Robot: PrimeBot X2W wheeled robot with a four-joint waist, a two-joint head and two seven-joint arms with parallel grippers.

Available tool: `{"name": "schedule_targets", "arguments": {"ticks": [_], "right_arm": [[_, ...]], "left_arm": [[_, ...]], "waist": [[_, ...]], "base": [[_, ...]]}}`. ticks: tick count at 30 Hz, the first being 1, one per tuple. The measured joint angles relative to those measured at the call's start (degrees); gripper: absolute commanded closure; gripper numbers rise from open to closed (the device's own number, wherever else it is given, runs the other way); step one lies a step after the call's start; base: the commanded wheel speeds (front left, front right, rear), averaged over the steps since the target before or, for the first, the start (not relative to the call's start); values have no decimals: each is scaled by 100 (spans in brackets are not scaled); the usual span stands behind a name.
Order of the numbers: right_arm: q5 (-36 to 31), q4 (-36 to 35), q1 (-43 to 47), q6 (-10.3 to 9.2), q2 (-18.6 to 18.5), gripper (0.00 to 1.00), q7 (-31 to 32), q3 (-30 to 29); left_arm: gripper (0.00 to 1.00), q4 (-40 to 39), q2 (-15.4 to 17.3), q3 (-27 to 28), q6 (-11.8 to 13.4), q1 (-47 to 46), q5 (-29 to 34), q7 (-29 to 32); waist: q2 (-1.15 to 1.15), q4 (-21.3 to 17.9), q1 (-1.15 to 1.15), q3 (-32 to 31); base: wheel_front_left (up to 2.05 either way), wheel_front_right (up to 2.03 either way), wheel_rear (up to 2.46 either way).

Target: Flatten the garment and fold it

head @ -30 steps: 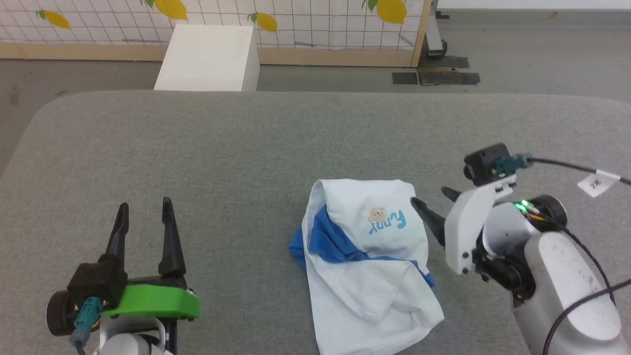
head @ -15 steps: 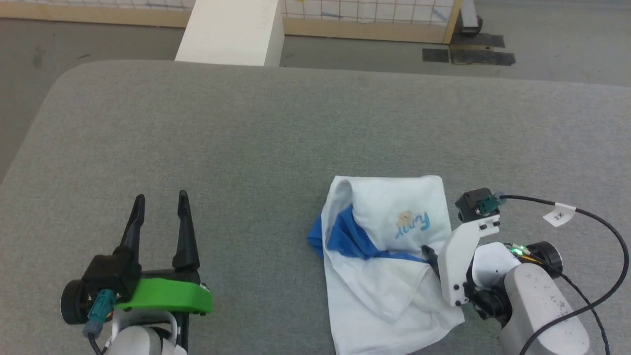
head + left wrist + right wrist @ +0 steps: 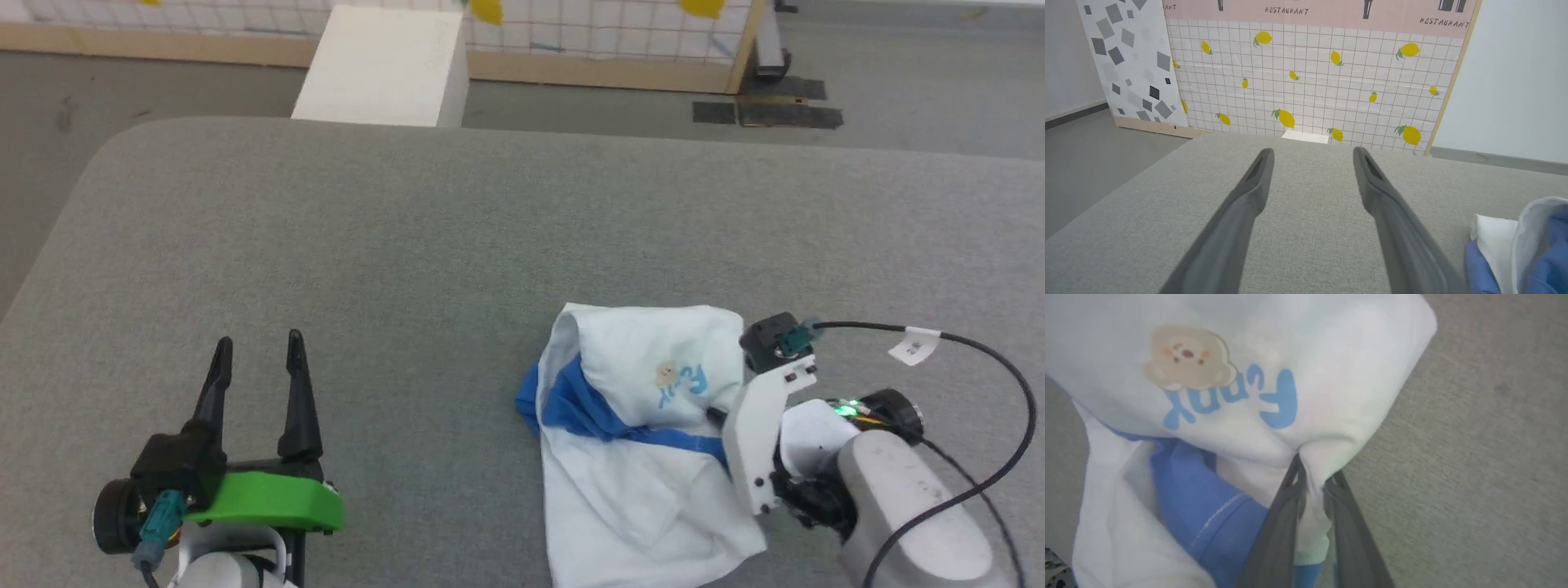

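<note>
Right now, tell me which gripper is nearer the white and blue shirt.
Right. The right gripper is shut on a white fold of the shirt beside its print. The left gripper stands open over the grey table, well off the shirt's left side.

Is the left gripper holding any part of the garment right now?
No, the left gripper stands open over the bare grey table, with the garment lying apart, off to its side.
</note>
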Motion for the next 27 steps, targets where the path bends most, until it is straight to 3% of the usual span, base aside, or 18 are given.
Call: {"name": "schedule_targets", "arguments": {"ticks": [8, 16, 19, 27], "right_arm": [[645, -669, -22, 1, -1323, 100, 505, 290], [797, -472, -742, 0, -2426, 100, 436, 146], [744, -272, -1062, 0, -2688, 100, 302, 34], [268, 612, -1696, 1, -2925, 100, -31, -734]], "left_arm": [[0, -180, -4, 46, 5, 65, -1, 0], [0, -355, 73, -80, -1, -504, 145, 1], [0, -471, 143, -121, -1, -698, 198, 24], [0, -814, 298, -146, 16, -1016, 357, 191]], "waist": [[0, -738, 0, -10], [0, -1438, 0, 464], [0, -1586, 0, 759], [0, -1702, 1, 1657]], "base": [[0, 0, 0], [0, 0, 0], [0, 0, 0], [0, 0, 0]]}}
